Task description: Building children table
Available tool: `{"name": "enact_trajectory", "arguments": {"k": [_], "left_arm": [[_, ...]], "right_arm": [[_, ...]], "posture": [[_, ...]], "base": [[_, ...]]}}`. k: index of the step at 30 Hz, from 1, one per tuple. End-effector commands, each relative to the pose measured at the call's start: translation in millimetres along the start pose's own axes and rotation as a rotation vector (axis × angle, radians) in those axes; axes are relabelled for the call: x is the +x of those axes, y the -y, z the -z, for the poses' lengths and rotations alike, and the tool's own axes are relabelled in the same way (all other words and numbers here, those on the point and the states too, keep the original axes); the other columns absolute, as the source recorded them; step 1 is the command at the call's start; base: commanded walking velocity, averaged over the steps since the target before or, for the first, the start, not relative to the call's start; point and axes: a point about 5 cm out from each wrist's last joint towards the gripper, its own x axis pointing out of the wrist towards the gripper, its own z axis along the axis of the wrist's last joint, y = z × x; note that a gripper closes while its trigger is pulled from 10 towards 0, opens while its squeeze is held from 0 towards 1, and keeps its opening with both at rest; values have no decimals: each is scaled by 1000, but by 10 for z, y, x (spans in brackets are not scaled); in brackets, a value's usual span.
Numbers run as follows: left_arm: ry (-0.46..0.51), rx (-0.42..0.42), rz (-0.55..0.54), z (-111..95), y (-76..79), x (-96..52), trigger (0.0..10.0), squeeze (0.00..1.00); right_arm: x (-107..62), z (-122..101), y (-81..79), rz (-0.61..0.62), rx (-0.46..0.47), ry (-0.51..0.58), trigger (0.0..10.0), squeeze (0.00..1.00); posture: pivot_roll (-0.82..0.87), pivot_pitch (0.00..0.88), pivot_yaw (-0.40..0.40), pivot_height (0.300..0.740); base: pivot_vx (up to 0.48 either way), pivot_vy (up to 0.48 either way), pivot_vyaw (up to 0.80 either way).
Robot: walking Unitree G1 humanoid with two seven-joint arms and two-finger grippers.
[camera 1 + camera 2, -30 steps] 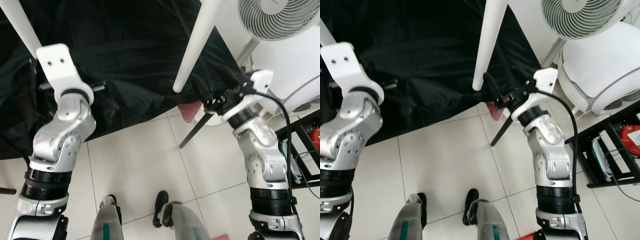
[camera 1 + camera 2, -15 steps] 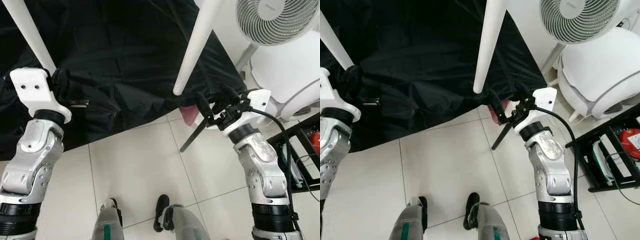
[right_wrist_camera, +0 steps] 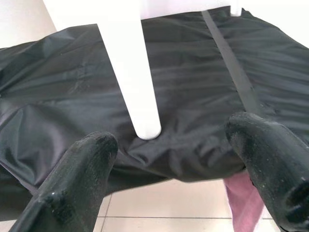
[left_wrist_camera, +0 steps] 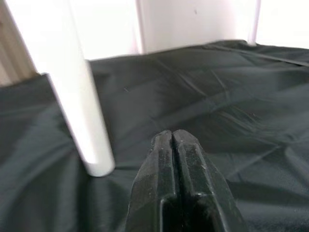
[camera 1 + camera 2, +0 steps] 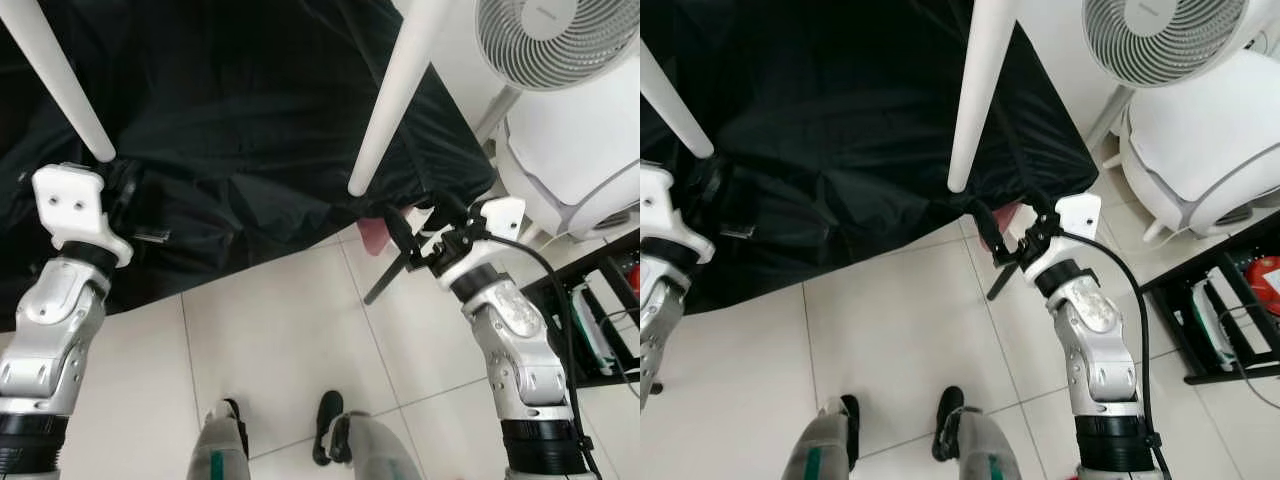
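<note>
Two white table legs stick up from a black cloth [image 5: 240, 120]: the left leg [image 5: 62, 85] and the right leg [image 5: 392, 100]. My left gripper [image 4: 172, 141] is shut with nothing in it. It hovers over the cloth just beside the rounded end of the left leg [image 4: 82, 125]. In the left eye view the left gripper [image 5: 128, 190] is largely hidden behind its white wrist plate. My right gripper [image 3: 178, 159] is open, with fingers spread wide. It sits at the cloth's edge, a little short of the right leg's tip [image 3: 145, 128]. In the left eye view the right gripper [image 5: 420, 228] is below that tip.
A white fan [image 5: 555, 40] and a rounded white appliance [image 5: 580, 140] stand at the right. A black rack [image 5: 600, 300] with cables is at the far right. Something pink [image 5: 378, 232] peeks from under the cloth's edge. Light floor tiles [image 5: 280, 320] lie before my feet.
My left arm has swung left, bringing its gripper beside the left leg's tip. The right gripper has edged slightly toward the cloth. The view has shifted a little.
</note>
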Motion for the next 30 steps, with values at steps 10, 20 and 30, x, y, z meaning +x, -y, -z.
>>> {"name": "enact_trajectory", "arguments": {"k": [10, 20, 30], "left_arm": [[27, -14, -16, 71, 50, -171, 10000, 0], [13, -69, 18, 256, 85, -66, 10000, 0], [-15, -71, 63, 457, 220, -439, 10000, 0]], "right_arm": [[-148, 161, 90, 87, -16, -34, 10000, 0], [-232, 285, 204, 178, -40, -53, 10000, 0], [-536, 554, 126, 187, -54, -101, 10000, 0]], "posture": [[126, 189, -22, 740], [97, 132, 7, 740], [112, 124, 8, 740]], "base": [[0, 0, 0], [0, 0, 0], [0, 0, 0]]}}
